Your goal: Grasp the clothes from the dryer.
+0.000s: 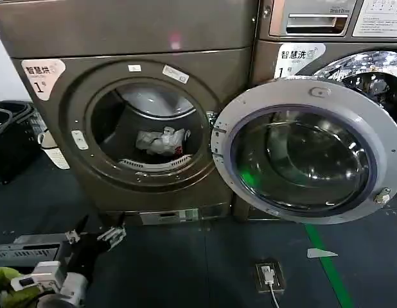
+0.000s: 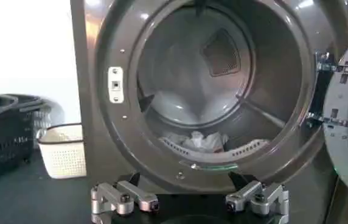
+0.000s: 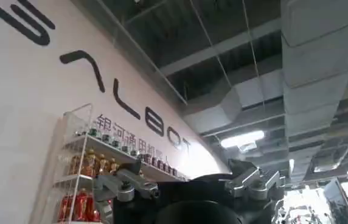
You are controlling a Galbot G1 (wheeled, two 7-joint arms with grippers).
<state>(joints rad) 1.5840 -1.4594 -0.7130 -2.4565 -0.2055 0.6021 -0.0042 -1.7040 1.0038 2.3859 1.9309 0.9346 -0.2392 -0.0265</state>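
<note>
A bronze-brown metallic dryer (image 1: 131, 115) stands with its round, grey-rimmed glass door (image 1: 308, 151) swung wide to the right, partly covering the similar brown machine (image 1: 352, 58) beside it. Low in the drum, just behind the perforated lip of the porthole, lies the clothes (image 1: 162, 141), a small crumpled bundle of white and light grey fabric with a touch of red. Nothing stands between the opening and the bundle.

The left gripper (image 1: 96, 234) hangs low at the near left, in front of the dryer's base and well apart from the porthole; the left wrist view shows the left gripper's fingers (image 2: 122, 198) spread wide, holding nothing, with the clothes (image 2: 203, 141) framed beyond them. That view also takes in the smooth steel drum wall and its dark vent patch, plus a white lattice basket (image 2: 62, 149) and a black basket (image 2: 3, 137) on the dark floor to the dryer's left.

The right gripper (image 3: 189, 185) points upward toward ceiling ducts and a white wall with a shelf of bottles (image 3: 89, 176); its fingers are spread and empty.

On the floor, a green stripe (image 1: 327, 263) runs near a floor socket (image 1: 269, 276) with a white plug.
</note>
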